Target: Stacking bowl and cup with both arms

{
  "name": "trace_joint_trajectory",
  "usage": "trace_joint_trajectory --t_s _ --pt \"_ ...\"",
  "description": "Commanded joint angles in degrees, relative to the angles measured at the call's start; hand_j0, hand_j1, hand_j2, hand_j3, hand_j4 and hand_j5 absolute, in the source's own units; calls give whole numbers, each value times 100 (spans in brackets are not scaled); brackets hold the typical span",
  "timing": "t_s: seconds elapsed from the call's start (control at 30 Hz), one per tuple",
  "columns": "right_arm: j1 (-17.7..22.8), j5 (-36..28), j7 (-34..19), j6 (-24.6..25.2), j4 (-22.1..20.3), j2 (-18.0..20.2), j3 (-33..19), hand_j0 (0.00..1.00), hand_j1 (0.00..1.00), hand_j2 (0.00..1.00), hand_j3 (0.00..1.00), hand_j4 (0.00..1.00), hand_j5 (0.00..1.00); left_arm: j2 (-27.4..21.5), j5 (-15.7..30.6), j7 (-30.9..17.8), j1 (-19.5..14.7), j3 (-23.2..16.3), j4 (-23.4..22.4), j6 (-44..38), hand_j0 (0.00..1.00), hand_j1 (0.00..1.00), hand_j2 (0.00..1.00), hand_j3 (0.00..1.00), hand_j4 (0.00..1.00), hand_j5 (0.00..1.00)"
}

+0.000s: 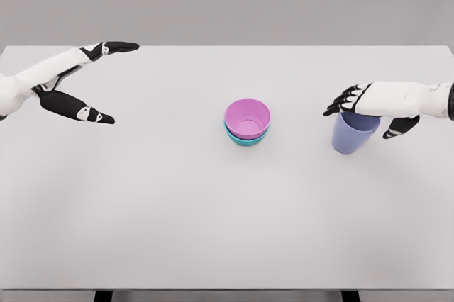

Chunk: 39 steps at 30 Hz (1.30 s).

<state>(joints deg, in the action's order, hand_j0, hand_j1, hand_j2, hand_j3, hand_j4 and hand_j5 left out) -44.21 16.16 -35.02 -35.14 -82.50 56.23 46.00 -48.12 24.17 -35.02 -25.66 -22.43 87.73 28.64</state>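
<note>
- The worktop (pixel 213 231) is a wide white slab that fills most of the head view, set against a plain grey backdrop, with dark legs just showing at its lower edge.
- The left hand (pixel 74 86) comes in from the left edge and hangs over the far left part of the worktop, well apart from everything else. Its fingers (pixel 120 47) are stretched out straight towards the right and its thumb is spread wide below them; they hold nothing.
- The right hand (pixel 372 103) comes in from the right edge and sits over the rim of the blue cup (pixel 351 137). Its dark fingers (pixel 340 101) curl over the cup's far-left rim and the thumb shows at the cup's right side, but the hand is not yet gripping the cup.
- The blue cup stands upright on the right half of the worktop, mouth up, its upper rim partly hidden by the hand.
- The pink bowl (pixel 247 118) sits near the middle of the worktop, nested inside the teal bowl (pixel 245 140), of which only a thin crescent shows at the lower left.
- The stacked bowls are apart from the cup, with bare worktop between them.
</note>
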Motion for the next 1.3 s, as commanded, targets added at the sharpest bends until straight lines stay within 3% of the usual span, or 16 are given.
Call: trace_joint_trajectory --t_s 0.0,0.17,0.4,0.7,1.27 --pt "0 -25 2 14 23 -7 23 96 96 96 96 96 96 13 43 2 0 2 -1 -8 100 100 100 100 100 100" --pt "-26 -34 2 14 67 -16 67 78 78 78 78 78 78 31 43 2 0 2 -28 1 100 100 100 100 100 100" --pt "-114 -34 2 14 94 -121 67 64 64 64 64 64 64 31 43 2 0 2 -28 1 100 100 100 100 100 100" --pt "-439 -34 2 14 85 -227 41 64 64 64 64 64 64 31 43 2 0 2 -28 1 100 100 100 100 100 100" --pt "-1099 -61 2 14 23 -1228 -30 63 63 63 63 63 63 31 43 2 0 2 -28 1 100 100 100 100 100 100"
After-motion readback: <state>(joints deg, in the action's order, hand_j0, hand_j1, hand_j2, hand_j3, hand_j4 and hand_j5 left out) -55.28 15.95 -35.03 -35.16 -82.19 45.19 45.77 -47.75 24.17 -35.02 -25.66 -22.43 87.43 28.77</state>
